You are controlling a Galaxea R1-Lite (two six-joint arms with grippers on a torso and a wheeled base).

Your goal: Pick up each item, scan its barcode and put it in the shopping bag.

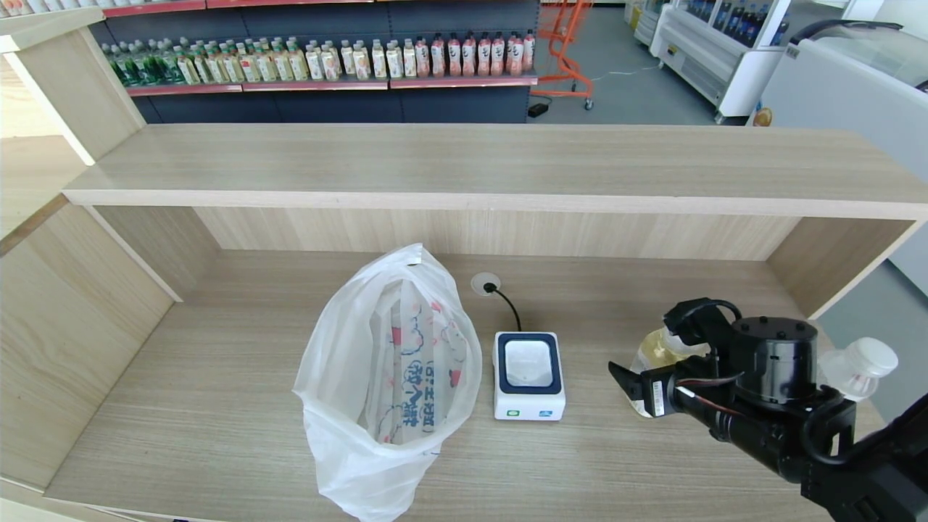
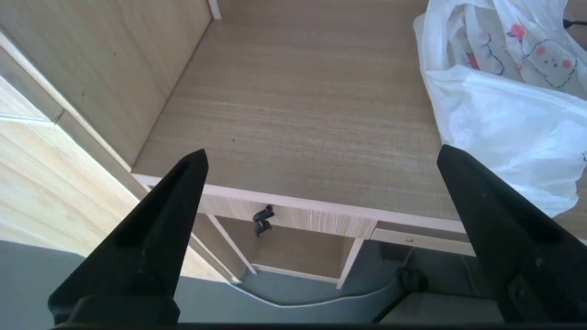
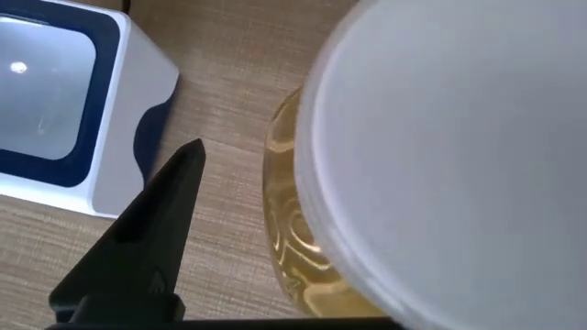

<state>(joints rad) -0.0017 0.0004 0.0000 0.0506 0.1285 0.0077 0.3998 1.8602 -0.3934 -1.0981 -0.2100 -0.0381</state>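
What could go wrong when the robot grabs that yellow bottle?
1. The right gripper has its fingers open around the bottle of yellow liquid, one of them not touching it; an uneven squeeze might tip it over.
2. A white-capped bottle stands close beside the arm and could get knocked.
3. The scanner sits right beside the shopping bag, so a low carry might bump it.

Left end effector (image 2: 323, 154) spread wide, wooden counter (image 2: 303, 92), shopping bag (image 2: 500, 133)

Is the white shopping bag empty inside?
Yes, it looks empty; the red and blue cartoon pictures in the head view are printed on the shopping bag itself.
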